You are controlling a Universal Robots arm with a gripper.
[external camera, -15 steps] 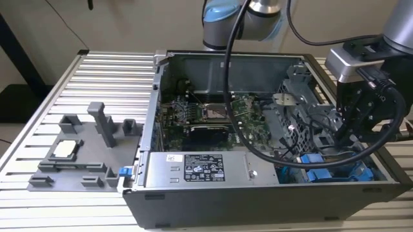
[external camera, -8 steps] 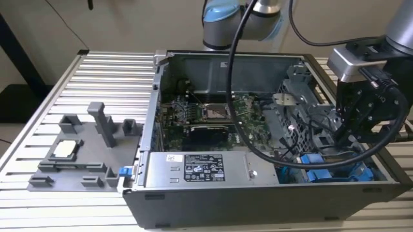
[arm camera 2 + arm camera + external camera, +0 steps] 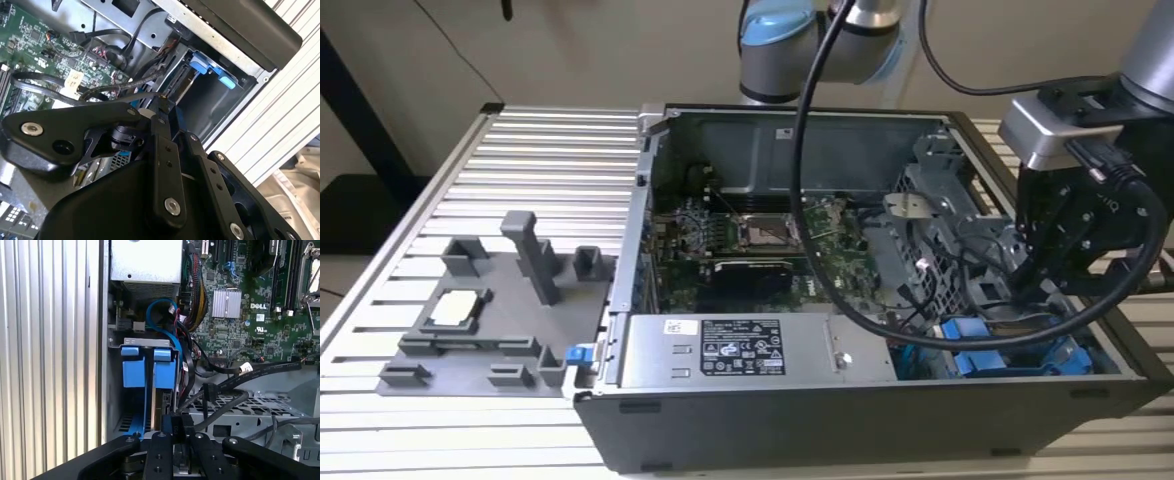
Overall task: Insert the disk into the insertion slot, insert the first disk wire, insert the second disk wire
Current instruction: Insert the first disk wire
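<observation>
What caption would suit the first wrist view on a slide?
The gripper poised by the blue-framed disk standing in its slot, black cables alongside.

Plain beige wall (image 3: 614, 50), ribbed silver table (image 3: 547, 160), black frame post (image 3: 367, 120), even light

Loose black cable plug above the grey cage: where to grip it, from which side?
Likely the plug, by its rigid body, pinched across its flat faces, coming through the open side of the case. Its cable is limp and curved, a poor hold.
</observation>
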